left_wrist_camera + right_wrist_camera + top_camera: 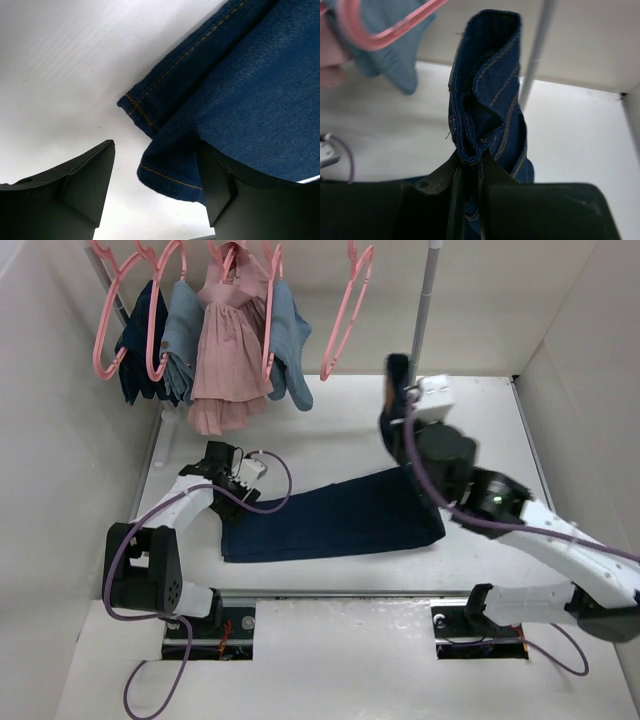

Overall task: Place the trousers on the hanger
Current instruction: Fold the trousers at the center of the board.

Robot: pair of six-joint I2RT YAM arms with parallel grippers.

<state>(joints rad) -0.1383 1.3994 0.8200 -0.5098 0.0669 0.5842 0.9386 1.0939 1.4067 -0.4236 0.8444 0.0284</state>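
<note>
White counter [330,430] boxed in by white walls, with a rail of clothes at the back. Dark navy trousers [330,520] lie flat across the middle of the counter, long axis roughly left-right, with their right end raised off the surface. Right tool [469,172] is pressed together on that raised end, pinching a bunched fold of denim with orange stitching that stands above the fingers in the wrist view. The lower part of the fold is hidden behind the tool body. Can't tell whether this is the waist or the leg end. Left tool [156,175] sits at the trousers' left end, fingers spread, low over the counter. A hemmed corner of the denim lies between them, and the cloth runs behind one finger [240,200]; contact there is unclear. In the top view this tool is mostly covered by its own wrist and a purple cable [288,478]. Empty pink hanger [347,310] hangs behind the trousers' raised end, apart from it, hook cut off by the frame top. Further left behind the trousers: pink dress [228,360], lighter blue denim pieces [183,340] and more pink hangers, tops cropped. Grey pole [426,300] stands just right of the raised end, its top out of frame.
</note>
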